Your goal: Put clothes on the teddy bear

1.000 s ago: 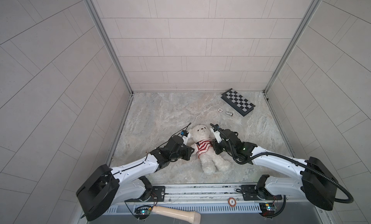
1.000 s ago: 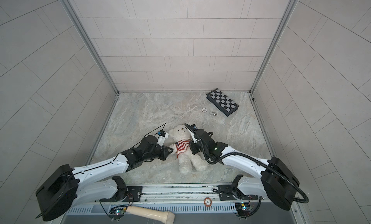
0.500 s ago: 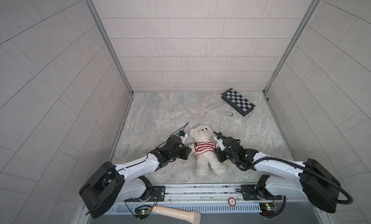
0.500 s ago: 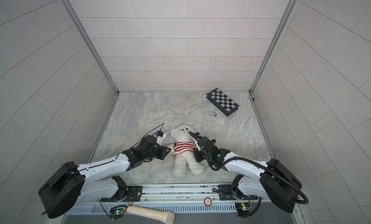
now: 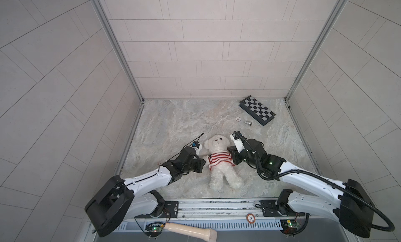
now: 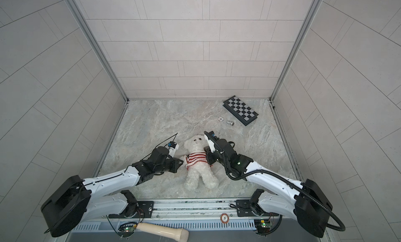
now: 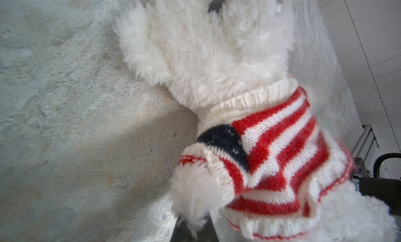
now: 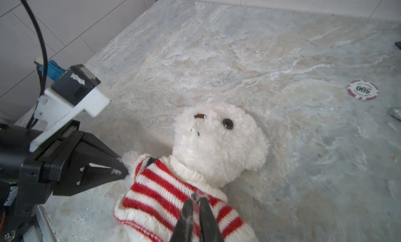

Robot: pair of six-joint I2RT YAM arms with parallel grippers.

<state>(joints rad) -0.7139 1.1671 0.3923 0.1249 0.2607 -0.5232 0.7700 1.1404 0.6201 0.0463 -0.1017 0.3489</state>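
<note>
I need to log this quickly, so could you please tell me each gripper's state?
Left gripper: closed on a paw of the fluffy white plush teddy bear.
Right gripper: closed on the red-and-white striped knit sweater.

Lab cell: tiled walls [image 5: 206, 45], arm rail [image 5: 217, 205]

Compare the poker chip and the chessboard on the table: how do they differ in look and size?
The chip is round; the chessboard is straight-edged. The chip is small, the chessboard far bigger. The chip is white with a dark rim; the chessboard is checked black and grey. Both lie flat on the table, beyond the teddy bear.
</note>
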